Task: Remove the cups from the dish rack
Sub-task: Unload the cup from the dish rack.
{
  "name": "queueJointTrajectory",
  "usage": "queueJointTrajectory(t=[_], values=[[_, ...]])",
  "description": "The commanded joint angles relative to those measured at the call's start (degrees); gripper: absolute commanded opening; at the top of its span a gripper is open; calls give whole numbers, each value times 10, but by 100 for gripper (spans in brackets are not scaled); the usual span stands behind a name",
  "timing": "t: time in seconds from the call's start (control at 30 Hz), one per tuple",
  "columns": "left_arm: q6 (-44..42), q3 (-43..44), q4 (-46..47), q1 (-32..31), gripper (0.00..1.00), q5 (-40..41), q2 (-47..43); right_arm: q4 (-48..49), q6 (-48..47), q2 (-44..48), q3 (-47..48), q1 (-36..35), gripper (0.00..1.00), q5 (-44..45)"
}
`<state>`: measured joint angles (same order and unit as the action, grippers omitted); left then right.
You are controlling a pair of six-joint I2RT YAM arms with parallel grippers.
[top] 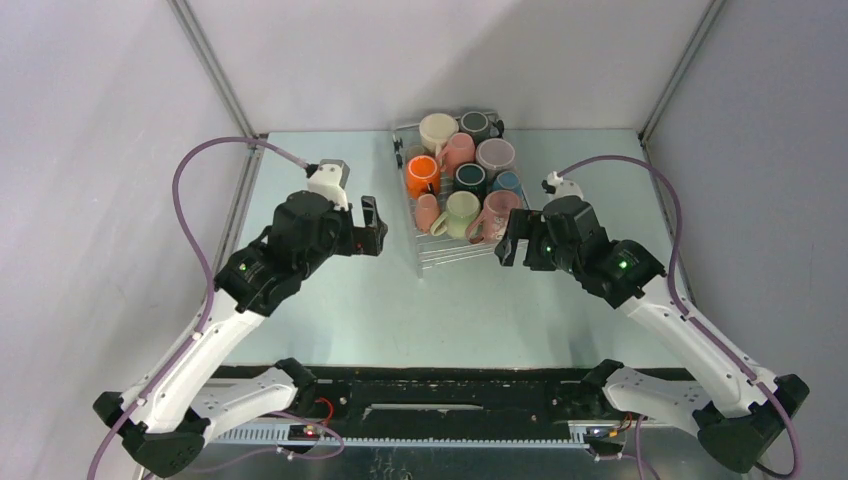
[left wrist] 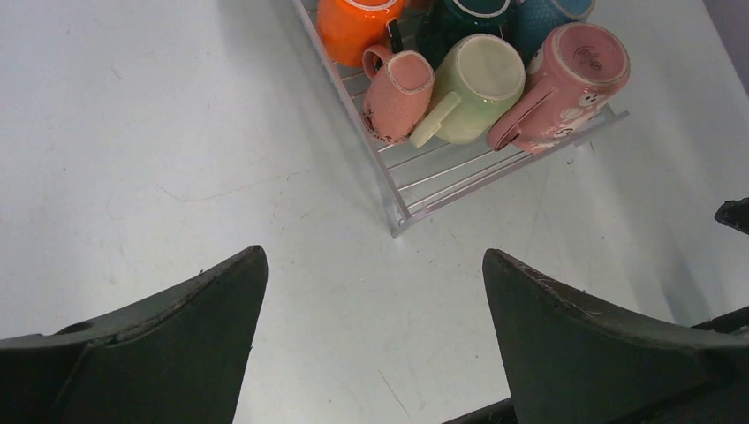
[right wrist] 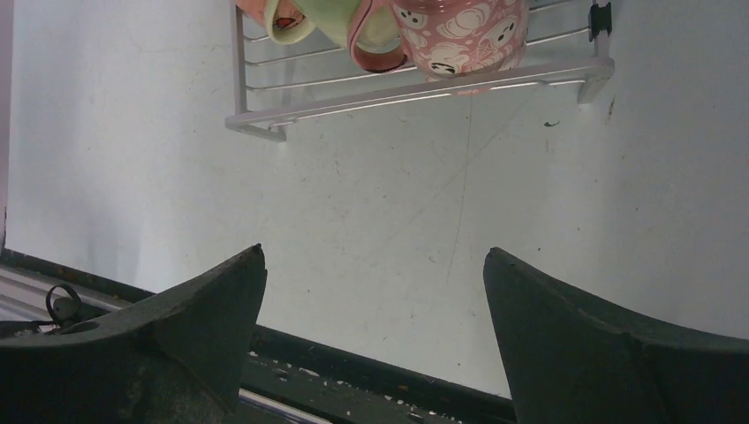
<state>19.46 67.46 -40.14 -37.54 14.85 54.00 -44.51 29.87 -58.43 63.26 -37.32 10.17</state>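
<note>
The dish rack (top: 447, 256) stands at the table's far middle and holds several upside-down cups. Among them are a cream one (top: 437, 130), an orange one (top: 422, 175), a dark teal one (top: 470, 178), a pale green one (top: 460, 212) and a pink patterned one (top: 497, 212). My left gripper (top: 372, 226) is open and empty, hovering left of the rack. In its wrist view (left wrist: 373, 256) the rack's near corner (left wrist: 459, 181) lies ahead. My right gripper (top: 508, 238) is open and empty, just right of the rack's near end. In its wrist view (right wrist: 374, 252) the rack's front rail (right wrist: 415, 88) shows.
Pale table surface (top: 400, 310) lies between the arms and the rack. A black rail (right wrist: 371, 362) runs along the near table edge. Grey walls and metal frame posts (top: 215, 70) enclose the table on three sides.
</note>
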Motion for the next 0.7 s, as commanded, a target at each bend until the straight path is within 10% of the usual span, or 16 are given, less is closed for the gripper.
queueJointTrajectory(t=[0.0,0.67], values=[[4,4,4,-4,100,12,-11,1,-13,-3,28,-8,100,16],[-17,-5,0,-2,100,-16,-34,14,-43,-75,48,-20,100,38]])
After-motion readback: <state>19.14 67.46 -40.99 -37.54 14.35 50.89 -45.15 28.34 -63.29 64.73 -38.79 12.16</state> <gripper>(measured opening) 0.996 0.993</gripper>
